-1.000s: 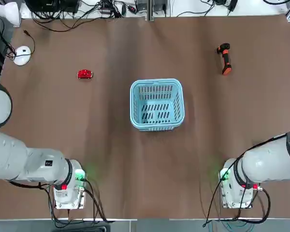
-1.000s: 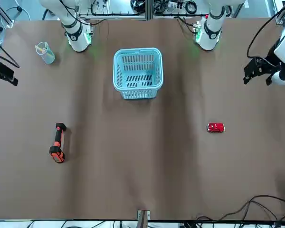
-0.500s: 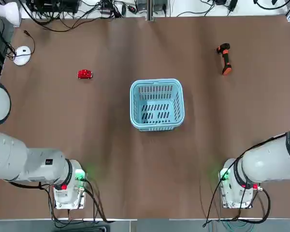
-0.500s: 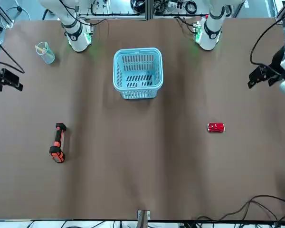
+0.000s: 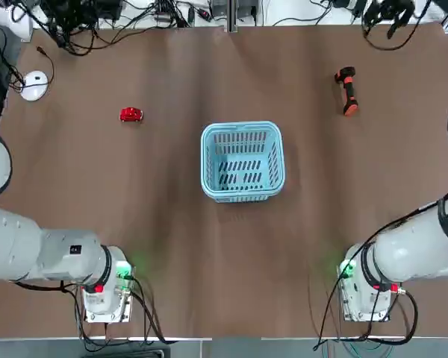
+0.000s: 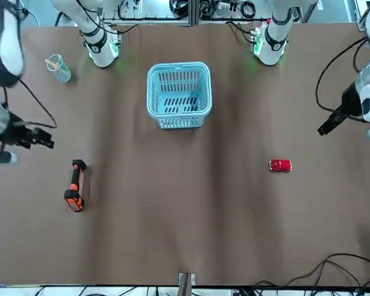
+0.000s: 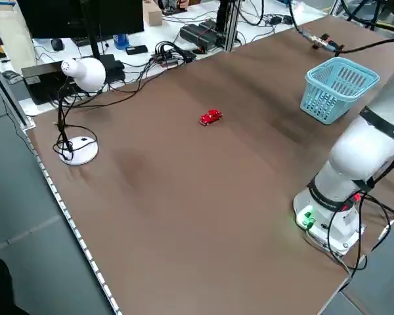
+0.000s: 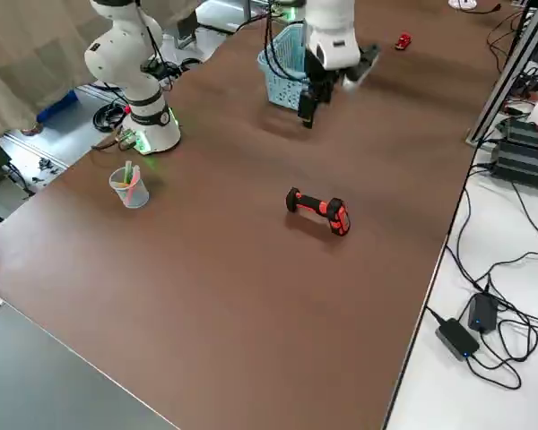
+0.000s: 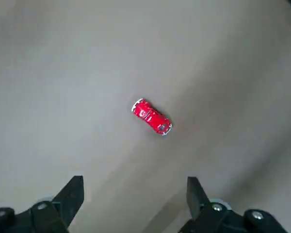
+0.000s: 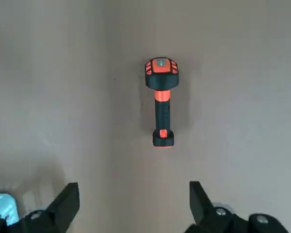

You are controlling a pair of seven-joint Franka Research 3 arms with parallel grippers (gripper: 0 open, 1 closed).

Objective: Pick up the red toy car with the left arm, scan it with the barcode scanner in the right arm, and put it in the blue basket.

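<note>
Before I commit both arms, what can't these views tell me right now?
- Top view: the left gripper is lost among the cables at the table's far edge.
- Front view: left gripper opening hard to read.
- Red toy car: no barcode visible.
- Barcode scanner: scan window not visible.
- Blue basket: partly behind the right arm in the right side view.

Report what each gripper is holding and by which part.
Nothing is held. The left gripper hangs open above the red toy car; the right gripper hangs open above the barcode scanner.
</note>
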